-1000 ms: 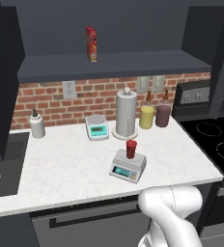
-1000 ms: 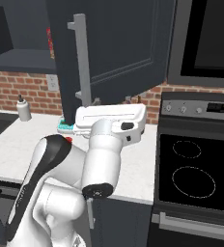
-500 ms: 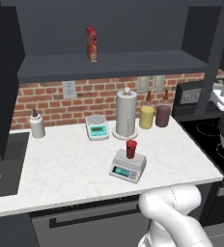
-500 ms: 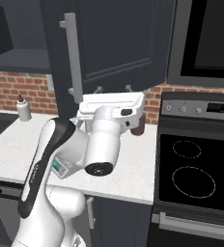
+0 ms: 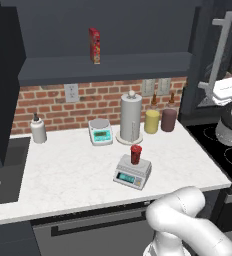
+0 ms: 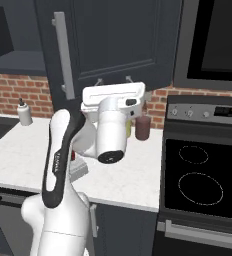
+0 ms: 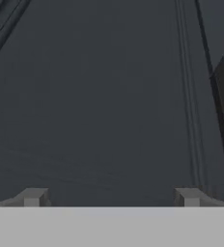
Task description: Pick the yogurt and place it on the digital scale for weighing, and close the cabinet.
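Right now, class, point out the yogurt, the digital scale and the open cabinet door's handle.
yogurt (image 5: 135, 154), left base view, the cup's dark-red side.
digital scale (image 5: 130, 177), left base view, its slanted front panel.
cabinet door handle (image 6: 64, 55), right base view, middle of the vertical silver bar.

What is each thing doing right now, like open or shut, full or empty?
Cabinet: door swung open, shelf showing.
Yogurt: upright on the scale, lid on.
Scale: loaded, holding the yogurt.
Gripper: open, empty, close to the door panel.
Red box: upright on the cabinet shelf.
Paper towel roll: upright on its holder.
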